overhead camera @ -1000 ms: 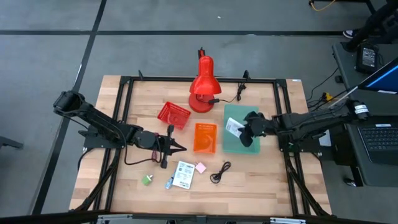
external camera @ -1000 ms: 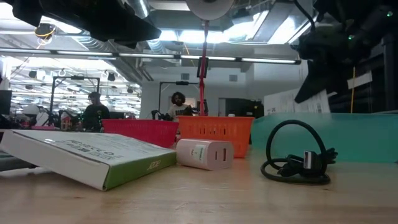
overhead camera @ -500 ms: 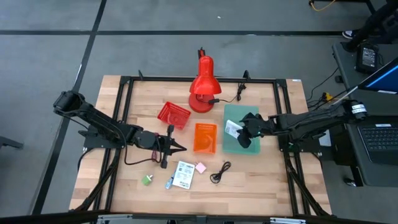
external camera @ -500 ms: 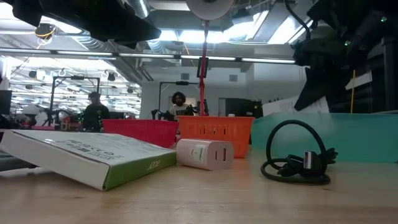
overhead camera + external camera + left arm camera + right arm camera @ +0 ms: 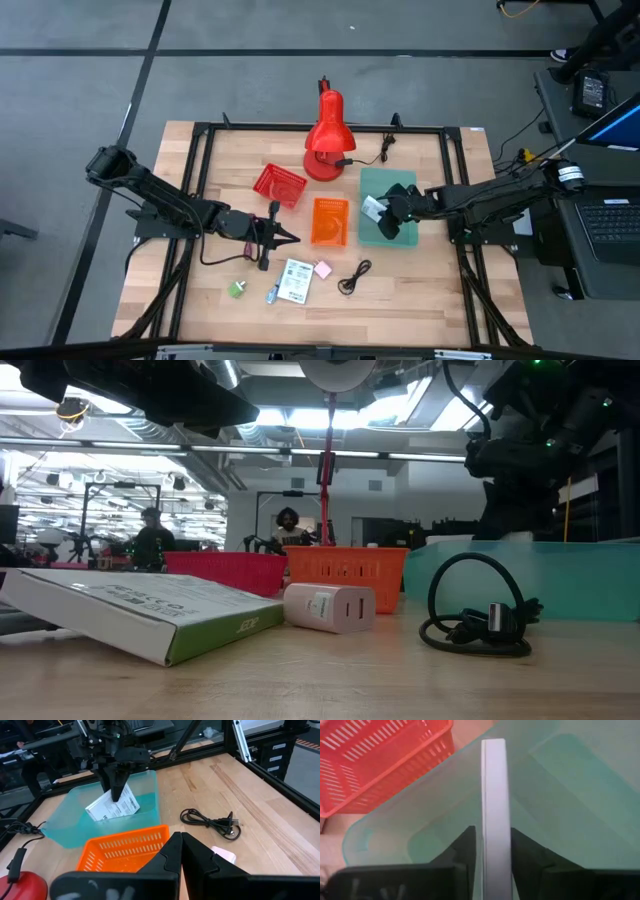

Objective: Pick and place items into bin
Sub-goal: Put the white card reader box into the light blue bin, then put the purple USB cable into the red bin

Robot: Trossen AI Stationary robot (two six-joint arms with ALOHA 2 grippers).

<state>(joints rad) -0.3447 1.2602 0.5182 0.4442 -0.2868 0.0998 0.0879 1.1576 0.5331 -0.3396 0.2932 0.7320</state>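
My right jaws (image 5: 385, 212) are opening around a white packet (image 5: 373, 208), edge-on in the right wrist view (image 5: 495, 810), so I can't read its print there. The left wrist view shows its printed face (image 5: 113, 806), tilted, lower end down inside the teal bin (image 5: 67, 827). Whether it touches the bin floor I can't tell. In the low view the bin wall (image 5: 560, 575) hides the lower part of the packet.

My left jaws (image 5: 285, 237) hover centre-left of the high view, just left of the orange basket (image 5: 329, 221). In the left wrist view (image 5: 181, 851) the fingers meet with nothing between them, and they cover part of the pink cube (image 5: 223, 855).

The bin sits right of centre in the high view, touching or nearly touching the orange basket. The red basket (image 5: 279, 184) is upper left of that, and the lamp (image 5: 326, 140) is at top centre. The lower right of the bench (image 5: 420, 300) is bare.

Still on the bench along the lower middle of the high view: green cube (image 5: 236, 289), second packet (image 5: 295, 281), pink cube (image 5: 323, 269), black cable (image 5: 353, 276). A small item just left of the second packet is too small to identify. In the low view the packet (image 5: 140, 612) fills the lower left, and the cable loops at lower right (image 5: 480, 622).
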